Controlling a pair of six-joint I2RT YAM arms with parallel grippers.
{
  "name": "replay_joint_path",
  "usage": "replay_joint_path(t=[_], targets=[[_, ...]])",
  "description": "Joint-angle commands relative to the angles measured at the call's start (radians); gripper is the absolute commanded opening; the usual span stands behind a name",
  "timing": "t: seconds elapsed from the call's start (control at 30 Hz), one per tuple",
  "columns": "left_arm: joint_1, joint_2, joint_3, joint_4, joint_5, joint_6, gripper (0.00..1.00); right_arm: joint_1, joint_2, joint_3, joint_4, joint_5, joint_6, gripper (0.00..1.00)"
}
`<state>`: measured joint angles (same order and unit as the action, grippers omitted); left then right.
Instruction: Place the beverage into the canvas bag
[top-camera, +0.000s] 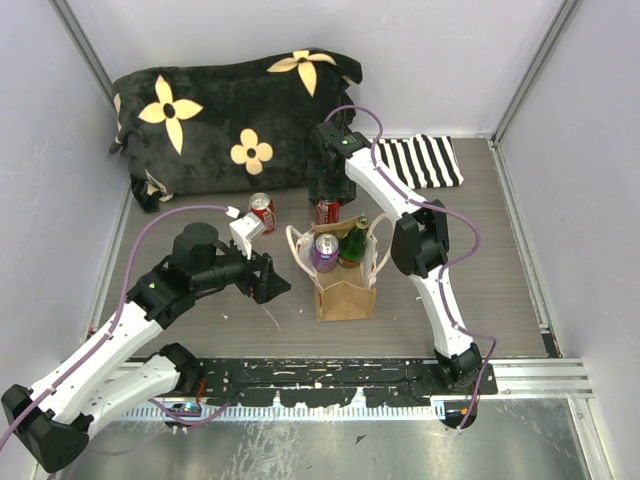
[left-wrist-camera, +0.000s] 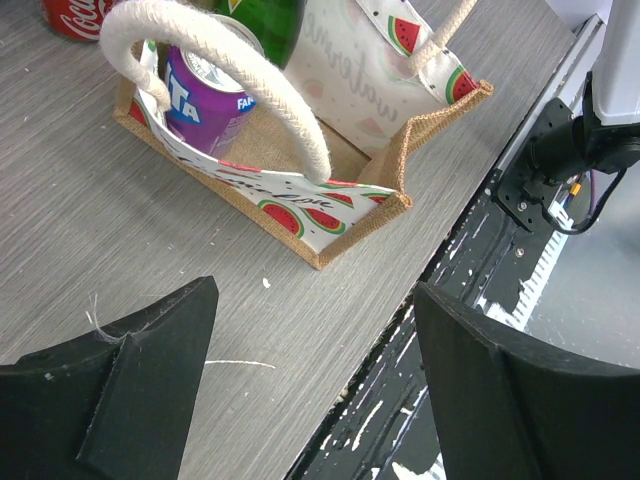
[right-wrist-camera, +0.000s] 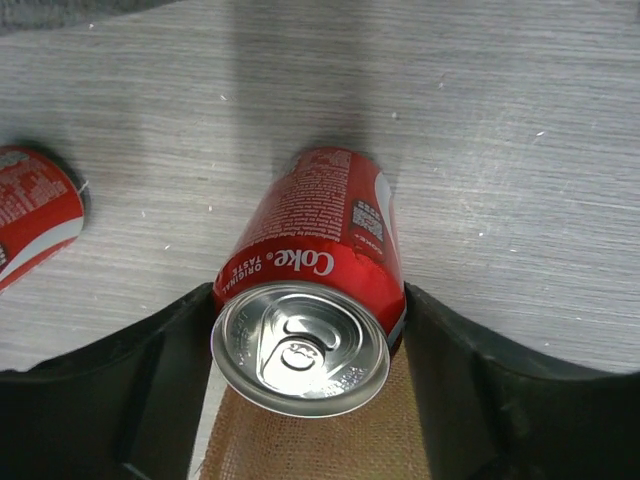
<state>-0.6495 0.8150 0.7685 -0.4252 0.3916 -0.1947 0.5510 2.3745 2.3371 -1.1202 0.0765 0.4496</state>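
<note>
The tan canvas bag (top-camera: 346, 296) with cream handles and watermelon print stands mid-table; it also shows in the left wrist view (left-wrist-camera: 345, 215). Inside it are a purple can (top-camera: 325, 250) and a green bottle (top-camera: 354, 240). My right gripper (top-camera: 327, 200) is shut on a red Coke can (right-wrist-camera: 310, 260) and holds it upright just behind the bag's far end, with the burlap edge (right-wrist-camera: 310, 445) below it. A second red can (top-camera: 262, 212) stands on the table to the left. My left gripper (left-wrist-camera: 315, 380) is open and empty, left of the bag near the table's front edge.
A black cushion with tan flowers (top-camera: 230, 110) lies along the back. A black-and-white striped cloth (top-camera: 420, 160) lies at the back right. A black metal rail (top-camera: 350, 375) runs along the front edge. Grey walls close in both sides.
</note>
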Motion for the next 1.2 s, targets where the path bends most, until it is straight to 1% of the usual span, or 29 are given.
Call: replay_joint_path(t=[0.0, 0.07, 0.13, 0.17, 0.27, 0.43, 0.57, 0.67, 0.83, 1.03, 1.17], targets=[[0.004, -0.013, 0.029, 0.003, 0.017, 0.009, 0.87, 0.009, -0.039, -0.005, 0.04, 0.042, -0.008, 0.6], [0.004, -0.014, 0.031, 0.003, 0.015, 0.011, 0.87, 0.009, -0.056, -0.019, 0.042, 0.048, -0.006, 0.38], [0.006, -0.014, 0.031, 0.002, 0.015, 0.011, 0.87, 0.009, -0.081, -0.023, 0.037, 0.056, -0.005, 0.19], [0.006, -0.015, 0.03, 0.002, 0.016, 0.011, 0.87, 0.009, -0.091, -0.021, 0.034, 0.062, -0.003, 0.13], [0.007, -0.014, 0.029, 0.0, 0.011, 0.01, 0.87, 0.01, -0.132, 0.008, 0.012, 0.075, 0.0, 0.05], [0.01, -0.015, 0.024, 0.0, 0.014, 0.009, 0.87, 0.012, -0.237, 0.061, -0.007, 0.063, 0.023, 0.01], [0.01, -0.009, 0.019, 0.007, 0.02, 0.01, 0.87, 0.035, -0.331, 0.057, -0.02, 0.043, 0.035, 0.01], [0.011, -0.004, 0.018, 0.012, 0.026, 0.01, 0.87, 0.071, -0.388, 0.047, -0.05, 0.046, 0.044, 0.01], [0.01, 0.005, 0.017, 0.019, 0.033, 0.01, 0.87, 0.166, -0.481, -0.001, -0.117, 0.088, 0.082, 0.01], [0.01, 0.01, 0.017, 0.021, 0.033, 0.009, 0.87, 0.268, -0.602, -0.156, -0.185, 0.148, 0.174, 0.01], [0.01, 0.016, 0.015, 0.028, 0.035, 0.008, 0.87, 0.284, -0.707, -0.32, -0.172, 0.184, 0.231, 0.01]])
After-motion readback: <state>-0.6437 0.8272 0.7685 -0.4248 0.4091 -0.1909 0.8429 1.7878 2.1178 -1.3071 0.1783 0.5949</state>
